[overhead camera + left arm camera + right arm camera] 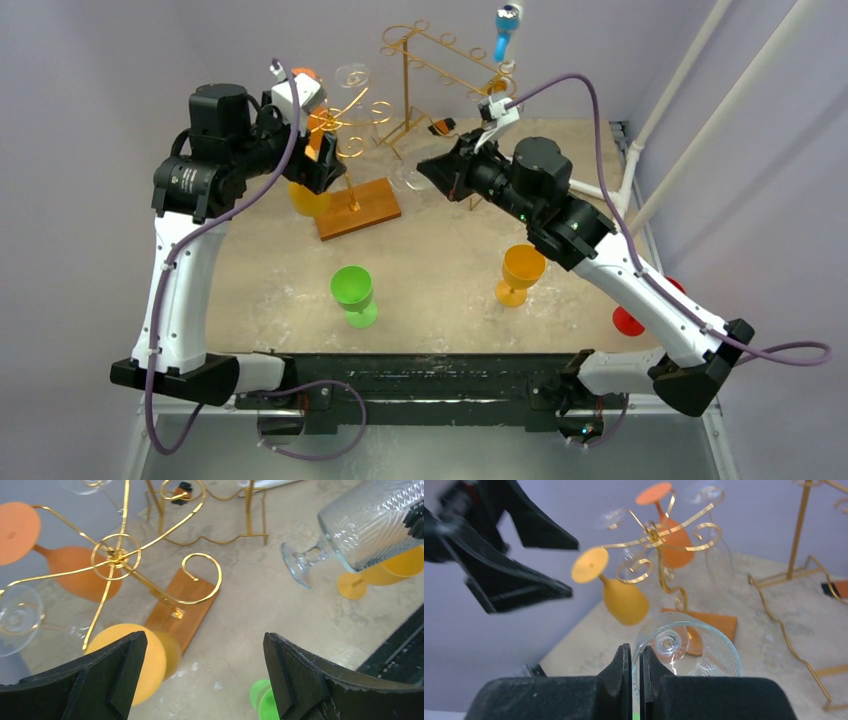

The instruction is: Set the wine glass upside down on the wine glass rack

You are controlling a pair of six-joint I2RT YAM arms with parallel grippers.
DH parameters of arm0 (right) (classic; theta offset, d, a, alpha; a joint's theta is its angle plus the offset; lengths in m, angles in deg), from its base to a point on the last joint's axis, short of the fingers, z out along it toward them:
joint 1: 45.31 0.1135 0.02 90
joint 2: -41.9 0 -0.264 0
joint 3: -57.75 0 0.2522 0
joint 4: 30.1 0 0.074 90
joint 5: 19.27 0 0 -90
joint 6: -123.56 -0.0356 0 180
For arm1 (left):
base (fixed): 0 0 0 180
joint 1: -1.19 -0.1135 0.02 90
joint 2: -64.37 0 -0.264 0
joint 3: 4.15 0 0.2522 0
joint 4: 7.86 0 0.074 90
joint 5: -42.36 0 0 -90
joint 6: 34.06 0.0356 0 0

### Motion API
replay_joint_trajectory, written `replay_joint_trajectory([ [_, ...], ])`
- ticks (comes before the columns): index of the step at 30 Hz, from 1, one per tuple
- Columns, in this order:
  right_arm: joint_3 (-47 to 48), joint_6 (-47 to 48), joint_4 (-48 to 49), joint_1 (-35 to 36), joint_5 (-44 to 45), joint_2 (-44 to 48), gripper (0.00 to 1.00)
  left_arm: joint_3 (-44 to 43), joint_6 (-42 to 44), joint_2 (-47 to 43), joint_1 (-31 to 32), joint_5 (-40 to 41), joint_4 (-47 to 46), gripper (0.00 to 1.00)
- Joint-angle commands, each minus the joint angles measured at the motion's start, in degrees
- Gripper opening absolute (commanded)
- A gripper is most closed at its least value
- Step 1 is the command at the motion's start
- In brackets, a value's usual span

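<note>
My right gripper (635, 652) is shut on the rim of a clear ribbed wine glass (704, 652), which lies on its side in the air with its foot pointing at the gold spiral rack (659, 532). In the top view the right gripper (432, 172) holds the clear glass (408, 180) just right of the rack's wooden base (358, 207). The rack holds an orange glass (674, 535), a yellow glass (621, 597) and clear glasses, all hanging upside down. My left gripper (205, 640) is open and empty beside the hanging yellow glass (145, 662); in the top view it (322, 165) is at the rack.
A green glass (353, 293) and a yellow-orange glass (520, 272) stand upright on the table near the front. A second gold wire rack (440, 70) stands at the back. A red object (628, 320) lies at the right edge under my right arm.
</note>
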Motion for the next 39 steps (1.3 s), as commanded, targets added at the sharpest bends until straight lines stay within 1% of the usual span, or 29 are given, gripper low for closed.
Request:
replay_joint_trajectory([
  [1, 3.5, -2.5, 10.0, 0.2, -7.2, -0.8, 0.00, 2.9, -5.1, -2.2, -0.3, -12.2, -2.3, 0.94],
  [6, 5.4, -4.9, 15.3, 0.2, -10.2, -2.0, 0.00, 6.3, -8.7, -3.4, -0.3, -19.1, -4.5, 0.94],
  [8, 5.7, -5.6, 17.6, 0.3, -11.0, -2.5, 0.00, 7.3, -9.7, -3.4, -0.3, -20.6, -5.5, 0.94],
  [12, 6.1, -7.3, 21.1, 0.6, -12.4, -3.0, 0.00, 9.0, -10.4, -2.7, -0.2, -21.0, -6.1, 0.92],
  [16, 5.6, -9.3, 24.9, 1.2, -13.9, -3.1, 0.00, 11.2, -11.2, -2.3, -0.2, -20.8, -7.0, 0.85],
  [21, 6.4, -10.9, 25.9, 1.8, -16.8, -4.0, 0.00, 11.8, -11.4, -2.5, -0.2, -19.3, -8.2, 0.79],
  [23, 6.1, -11.0, 26.3, 2.2, -17.3, -3.9, 0.00, 11.3, -11.8, -2.5, -0.2, -19.0, -8.5, 0.73],
  [24, 5.8, -11.1, 26.5, 2.4, -17.7, -3.8, 0.00, 11.1, -12.0, -2.4, -0.2, -18.7, -8.6, 0.68],
  [25, 5.5, -11.1, 26.8, 2.7, -18.1, -3.8, 0.00, 10.9, -12.0, -2.4, -0.2, -18.4, -8.7, 0.62],
  [26, 5.3, -11.2, 27.1, 2.9, -18.4, -3.8, 0.00, 10.8, -12.0, -2.4, -0.2, -18.1, -8.9, 0.54],
  [30, 3.7, -11.6, 28.9, 4.0, -19.1, -3.7, 0.00, 9.5, -10.5, -1.7, -0.2, -16.9, -8.6, 0.14],
  [31, 3.2, -12.0, 29.5, 4.2, -19.5, -3.8, 0.00, 9.1, -9.5, -1.5, -0.2, -16.0, -8.4, 0.08],
  [32, 2.8, -12.4, 29.8, 4.3, -20.0, -4.0, 0.00, 8.5, -8.5, -1.4, -0.2, -15.1, -8.3, 0.05],
  [35, 1.1, -13.6, 30.0, 4.5, -20.4, -3.9, 0.01, 6.7, -4.7, -1.4, -0.2, -12.9, -8.2, 0.00],
  [38, -0.9, -14.4, 29.6, 4.5, -20.5, -3.3, 0.09, 4.6, -0.3, -1.3, -0.2, -10.8, -7.6, 0.00],
  [39, -1.3, -14.7, 29.6, 4.5, -20.4, -3.0, 0.15, 4.0, 1.4, -1.3, -0.2, -9.6, -7.5, 0.00],
])
